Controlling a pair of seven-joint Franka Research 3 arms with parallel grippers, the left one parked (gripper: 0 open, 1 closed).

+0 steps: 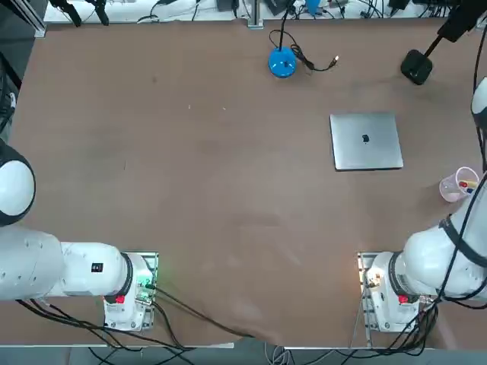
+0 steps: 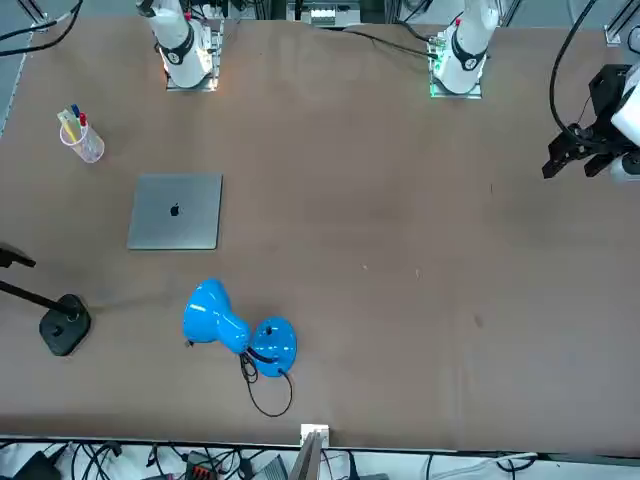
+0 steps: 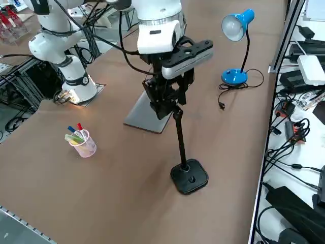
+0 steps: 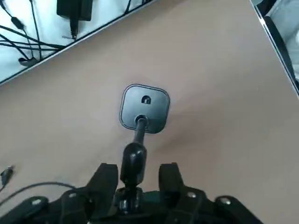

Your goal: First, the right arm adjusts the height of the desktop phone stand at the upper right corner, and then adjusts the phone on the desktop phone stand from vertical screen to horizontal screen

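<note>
R gripper [image 4: 138,179] at top of stand [image 3: 183,147], fingers either side of pole, gap visible, not yet pinching. No phone clamped in it. Height adj barely begun; rotation to do.

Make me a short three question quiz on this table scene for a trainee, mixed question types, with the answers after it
1. True or false: the right tool sits at the top of the desktop phone stand, one finger on each side of the pole.
2. Which object lies flat between the pen cup and the blue lamp in the top view?
A) a tablet on a stand
B) a closed silver laptop
C) a keyboard
3. Fill in: the stand's base is a rounded ____ shape.

Key:
1. True. The fingers flank the upper part of the pole; they don't press on it yet.
2. B, the laptop.
3. Square.
</note>
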